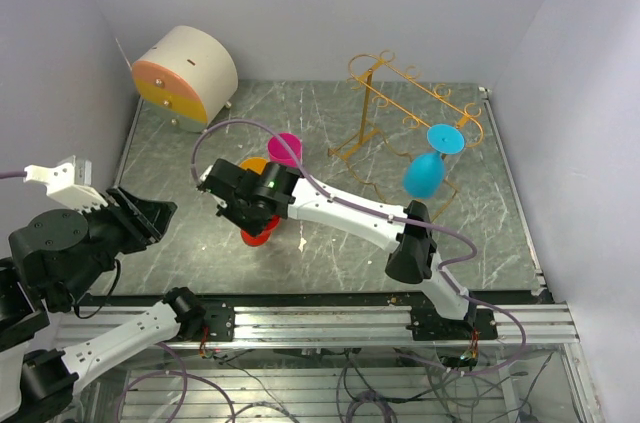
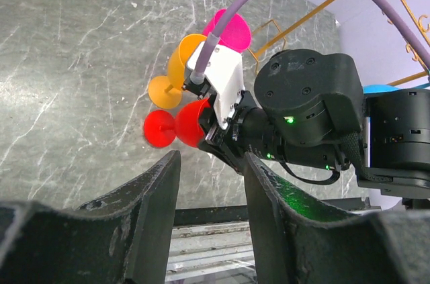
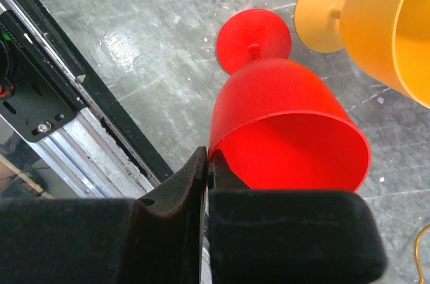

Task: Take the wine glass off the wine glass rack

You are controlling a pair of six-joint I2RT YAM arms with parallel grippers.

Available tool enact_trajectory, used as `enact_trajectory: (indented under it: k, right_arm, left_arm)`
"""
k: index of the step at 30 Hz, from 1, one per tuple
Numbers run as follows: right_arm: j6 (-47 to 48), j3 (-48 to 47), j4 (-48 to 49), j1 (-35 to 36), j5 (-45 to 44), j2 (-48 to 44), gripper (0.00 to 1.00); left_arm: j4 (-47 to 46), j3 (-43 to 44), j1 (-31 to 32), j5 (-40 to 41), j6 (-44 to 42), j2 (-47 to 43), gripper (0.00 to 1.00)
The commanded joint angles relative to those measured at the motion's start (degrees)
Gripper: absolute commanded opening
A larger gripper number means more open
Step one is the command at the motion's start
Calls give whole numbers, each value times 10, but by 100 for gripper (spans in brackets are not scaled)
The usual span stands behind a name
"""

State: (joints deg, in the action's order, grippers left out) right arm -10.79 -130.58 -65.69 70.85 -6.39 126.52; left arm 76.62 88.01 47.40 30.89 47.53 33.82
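At the left, the left gripper (image 2: 209, 170) is seen open and empty. In the middle, the red wine glass (image 3: 282, 116) is pinched by its rim in the right gripper (image 3: 208, 163). It could be dropped onto the orange glass (image 3: 383, 22) just beside it if that thin hold slips. At the far right, a blue glass (image 1: 425, 173) is hung on the wine glass rack (image 1: 415, 78); whether the red one rests on the table cannot be told.

Red glass (image 3: 289, 123): plastic look, matt, a bit grainy. Orange glass (image 3: 383, 22): same frosted plastic. Rack (image 1: 420, 86): thin gold metal wire, shiny. Table (image 1: 330, 113): grey stone look, white veins, smooth, some shine. Right gripper (image 3: 208, 163): black, matt. Front rail (image 1: 330, 323): bare silver metal.
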Motion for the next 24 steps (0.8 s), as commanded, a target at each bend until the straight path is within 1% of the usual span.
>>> enact_trajectory:
  k: [1, 8, 10, 15, 19, 24]
  right_arm:
    - [8, -24, -21, -1, -15, 12, 0]
    - [10, -17, 4, -1, -4, -11, 26]
    - [11, -13, 10, -1, -7, -21, 30]
    - [7, -4, 24, -1, -17, -52, 31]
    - [-1, 11, 44, -1, -31, -99, 31]
    - [-23, 26, 51, -1, -80, -168, 32]
  left_arm:
    - [4, -3, -2, 8, 6, -12, 53]
    - [-2, -13, -2, 4, 9, -15, 54]
    - [-4, -16, -2, 2, 10, -15, 54]
    - [-12, -18, -2, -2, 11, -12, 54]
    - [-21, -19, -2, -7, 9, -9, 55]
    - [-61, -32, -2, -27, 6, -11, 56]
